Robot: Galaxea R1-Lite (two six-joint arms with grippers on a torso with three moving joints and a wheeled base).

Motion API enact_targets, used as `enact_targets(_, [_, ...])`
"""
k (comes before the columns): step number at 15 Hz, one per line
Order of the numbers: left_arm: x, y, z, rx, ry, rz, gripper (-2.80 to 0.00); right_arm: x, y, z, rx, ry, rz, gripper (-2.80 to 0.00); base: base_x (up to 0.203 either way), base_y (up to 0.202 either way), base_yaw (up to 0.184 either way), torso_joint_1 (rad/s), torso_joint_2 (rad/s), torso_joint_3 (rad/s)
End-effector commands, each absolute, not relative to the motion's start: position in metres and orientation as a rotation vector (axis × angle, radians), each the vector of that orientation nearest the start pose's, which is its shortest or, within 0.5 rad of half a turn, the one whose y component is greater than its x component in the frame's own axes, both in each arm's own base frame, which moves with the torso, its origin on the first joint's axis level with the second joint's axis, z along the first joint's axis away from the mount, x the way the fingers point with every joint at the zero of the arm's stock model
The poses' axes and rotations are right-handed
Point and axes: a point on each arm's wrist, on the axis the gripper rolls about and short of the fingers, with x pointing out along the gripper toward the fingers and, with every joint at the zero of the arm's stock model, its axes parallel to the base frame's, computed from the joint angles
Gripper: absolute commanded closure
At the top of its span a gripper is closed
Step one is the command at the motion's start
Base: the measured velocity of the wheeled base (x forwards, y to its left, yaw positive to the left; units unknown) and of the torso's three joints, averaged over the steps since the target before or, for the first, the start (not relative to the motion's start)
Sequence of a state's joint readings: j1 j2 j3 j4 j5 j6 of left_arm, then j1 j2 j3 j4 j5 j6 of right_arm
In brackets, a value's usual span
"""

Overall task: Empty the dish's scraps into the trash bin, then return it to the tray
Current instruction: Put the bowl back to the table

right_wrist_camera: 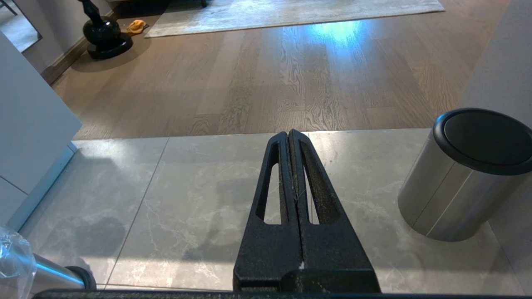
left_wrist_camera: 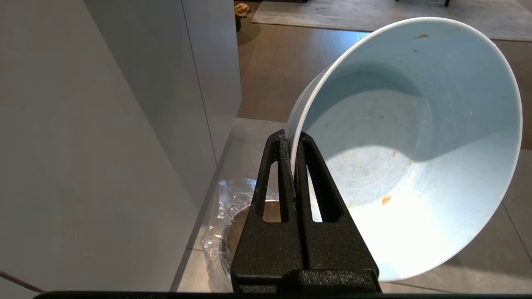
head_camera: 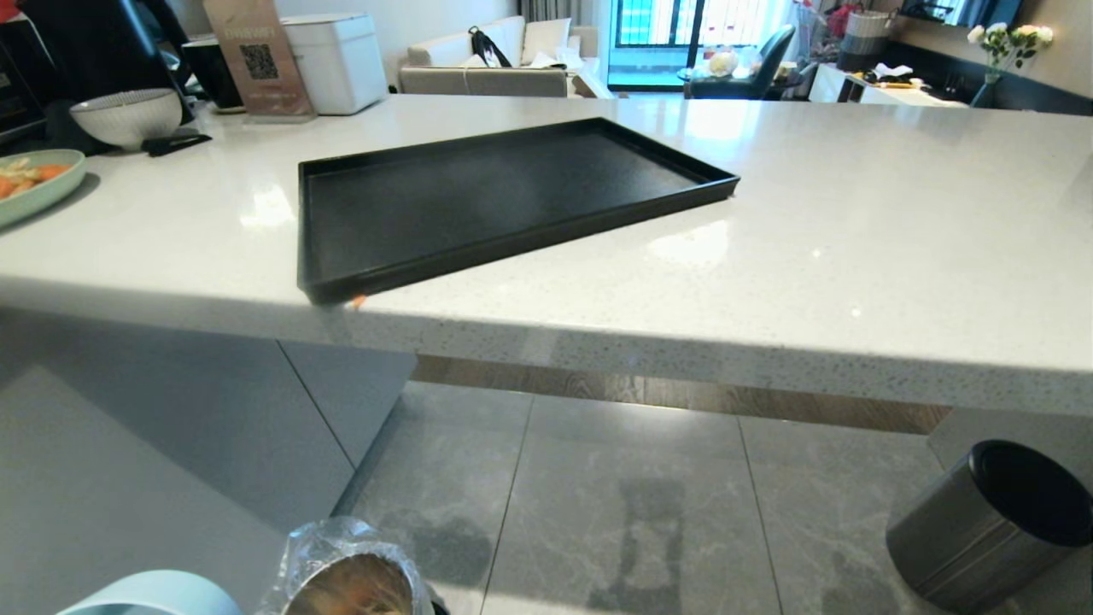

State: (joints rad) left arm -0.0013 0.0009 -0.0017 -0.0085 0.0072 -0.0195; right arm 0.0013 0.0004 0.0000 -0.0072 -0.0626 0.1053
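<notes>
Pale-blue dish (left_wrist_camera: 415,158) tilts above the lined trash bin (head_camera: 354,581) (few orange bits cling); black tray (head_camera: 504,201) sits bare.

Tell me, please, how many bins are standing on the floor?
2. The bag-lined trash bin stands by the counter base on the robot's left, beside the held dish. A grey bin with a black top stands on the right. Others may be hidden.

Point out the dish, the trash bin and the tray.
dish (left_wrist_camera: 415,137), left wrist view, inner wall.
trash bin (head_camera: 354,589), head view, coppery inside.
tray (head_camera: 478,192), head view, bare floor.
</notes>
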Motion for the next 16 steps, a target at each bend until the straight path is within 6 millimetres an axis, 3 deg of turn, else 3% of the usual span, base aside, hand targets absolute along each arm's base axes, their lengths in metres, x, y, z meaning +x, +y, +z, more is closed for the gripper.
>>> enact_targets(1, [-0.0229, 0.0002, 0.0768, -0.020, -0.010, 0.006, 0.00, -0.0228, -0.0014, 0.0763, 0.106, -0.011, -0.061, 0.00, 0.000, 0.000, 0.000, 0.000, 0.00, 0.000])
enact_targets(7, [-0.0228, 0.0002, 0.0769, -0.020, -0.009, 0.006, 0.00, -0.0228, -0.0014, 0.0763, 0.106, -0.011, -0.061, 0.00, 0.000, 0.000, 0.000, -0.003, -0.01, -0.016])
enact_targets(16, [-0.0228, 0.0002, 0.0769, -0.020, -0.009, 0.006, 0.00, -0.0228, -0.0014, 0.0764, 0.106, -0.012, -0.061, 0.00, 0.000, 0.000, 0.000, 0.004, -0.38, -0.372])
